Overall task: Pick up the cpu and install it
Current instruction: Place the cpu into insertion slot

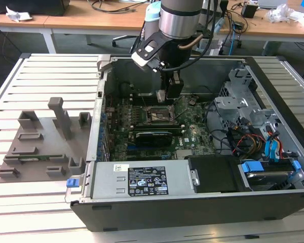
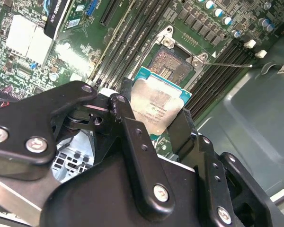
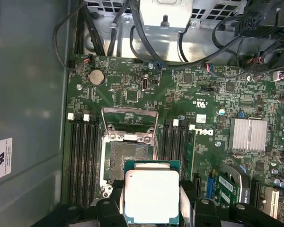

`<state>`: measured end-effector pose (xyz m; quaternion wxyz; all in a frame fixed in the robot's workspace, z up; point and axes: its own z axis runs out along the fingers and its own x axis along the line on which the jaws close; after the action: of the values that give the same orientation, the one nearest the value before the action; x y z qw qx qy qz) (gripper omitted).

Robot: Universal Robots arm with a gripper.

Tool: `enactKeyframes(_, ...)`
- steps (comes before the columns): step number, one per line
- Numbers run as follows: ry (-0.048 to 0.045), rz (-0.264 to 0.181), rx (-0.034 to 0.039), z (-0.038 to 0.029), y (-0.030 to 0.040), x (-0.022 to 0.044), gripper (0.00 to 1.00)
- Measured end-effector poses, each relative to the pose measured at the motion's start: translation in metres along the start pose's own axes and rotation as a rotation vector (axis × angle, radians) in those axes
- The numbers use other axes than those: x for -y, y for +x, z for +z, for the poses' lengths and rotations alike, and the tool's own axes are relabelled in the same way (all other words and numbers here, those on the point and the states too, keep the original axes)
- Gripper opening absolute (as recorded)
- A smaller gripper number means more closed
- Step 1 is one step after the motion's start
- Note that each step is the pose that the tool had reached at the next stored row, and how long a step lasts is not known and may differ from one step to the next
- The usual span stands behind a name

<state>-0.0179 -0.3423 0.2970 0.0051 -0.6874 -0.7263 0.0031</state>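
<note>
In both wrist views the cpu (image 3: 151, 195) (image 2: 157, 105), a small flat square chip with a silvery top and thin green edge, sits clamped between two black fingers (image 3: 114, 201) (image 2: 128, 124). My gripper (image 3: 151, 201) (image 2: 155, 113) (image 1: 164, 95) is shut on it. I hold the chip tilted a little above the green motherboard (image 1: 192, 132), beside the open socket (image 3: 128, 153) (image 2: 173, 67) (image 1: 159, 114). The socket's metal frame (image 3: 130, 118) stands flipped up, and its contact field lies bare. In the exterior view the arm reaches down into the open computer case (image 1: 109, 68).
Memory slots (image 3: 83, 156) flank the socket on both sides. A long black card (image 1: 153, 136) lies in front of it. A power supply (image 1: 142, 179), a drive cage (image 1: 238, 93) and loose cables (image 1: 243, 142) crowd the case. A grey fixture (image 1: 40, 139) rests on the slatted table.
</note>
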Motion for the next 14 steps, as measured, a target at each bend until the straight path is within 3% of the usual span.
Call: enactKeyframes(14, 0.0000, 0.035, 0.0015, 0.0030, 0.0016, -0.0001, 0.55)
